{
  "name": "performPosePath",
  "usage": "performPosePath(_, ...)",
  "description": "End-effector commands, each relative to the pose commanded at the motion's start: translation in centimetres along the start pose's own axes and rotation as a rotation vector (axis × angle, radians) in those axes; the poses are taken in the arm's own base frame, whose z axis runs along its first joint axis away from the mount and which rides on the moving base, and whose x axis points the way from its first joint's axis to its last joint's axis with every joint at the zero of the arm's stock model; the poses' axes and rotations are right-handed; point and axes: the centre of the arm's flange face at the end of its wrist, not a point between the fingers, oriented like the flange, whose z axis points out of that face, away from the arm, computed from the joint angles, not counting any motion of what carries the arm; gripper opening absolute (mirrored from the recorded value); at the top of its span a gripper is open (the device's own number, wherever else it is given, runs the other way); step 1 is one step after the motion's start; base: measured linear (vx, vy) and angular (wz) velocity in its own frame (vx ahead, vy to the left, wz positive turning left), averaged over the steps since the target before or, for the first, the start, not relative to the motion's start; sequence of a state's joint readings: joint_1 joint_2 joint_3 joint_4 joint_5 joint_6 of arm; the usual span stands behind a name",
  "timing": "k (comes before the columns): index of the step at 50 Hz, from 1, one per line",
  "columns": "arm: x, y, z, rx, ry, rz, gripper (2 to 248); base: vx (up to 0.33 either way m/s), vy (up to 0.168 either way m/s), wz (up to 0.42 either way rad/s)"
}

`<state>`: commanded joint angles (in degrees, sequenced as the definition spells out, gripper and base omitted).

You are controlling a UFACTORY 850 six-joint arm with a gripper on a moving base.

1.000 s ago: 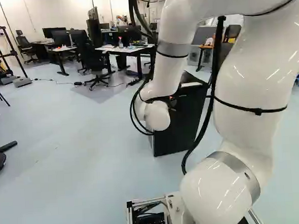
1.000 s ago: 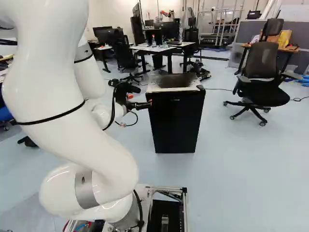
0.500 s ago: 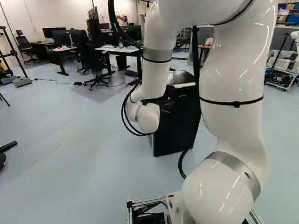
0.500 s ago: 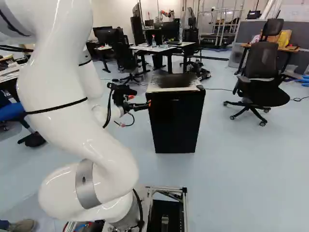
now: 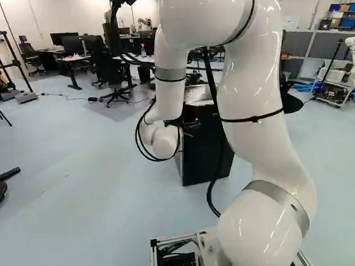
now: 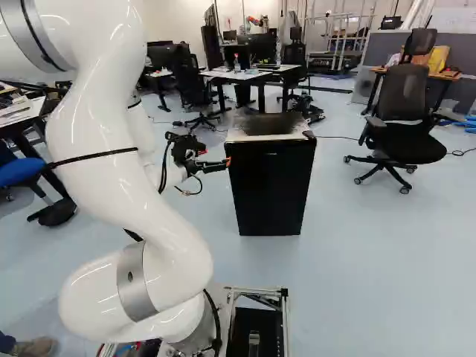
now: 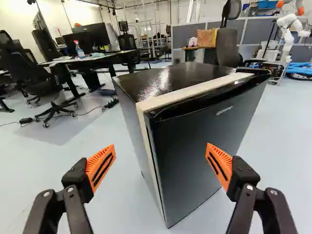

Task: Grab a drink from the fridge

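The black mini fridge stands on the floor ahead with its door closed. My gripper is by the fridge's left side in the right base view. Seen from the wrist, the fridge is turned at an angle, its near vertical edge and door front lying ahead between the spread fingers. The gripper is open with nothing gripped; whether either finger touches the fridge I cannot tell. Any drink inside is hidden by the closed door.
An office chair stands to the fridge's right in the right base view. Desks with monitors are behind it, and a cable lies on the floor. Another robot is far off.
The upper arm has swung leftward in the left base view and rightward in the right base view. The gripper has shifted only slightly beside the fridge. The base has not moved.
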<state>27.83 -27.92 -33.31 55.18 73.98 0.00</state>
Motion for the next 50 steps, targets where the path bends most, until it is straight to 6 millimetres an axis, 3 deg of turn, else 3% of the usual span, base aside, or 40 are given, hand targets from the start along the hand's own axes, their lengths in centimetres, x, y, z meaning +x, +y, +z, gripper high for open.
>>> performPosePath(18,-2.1,-2.6,1.9,-0.072,0.038,0.012,247,0.0,0.0,0.0)
performPosePath(50,-2.1,-5.1,5.3,-0.258,0.093,0.119,247,0.0,0.0,0.0)
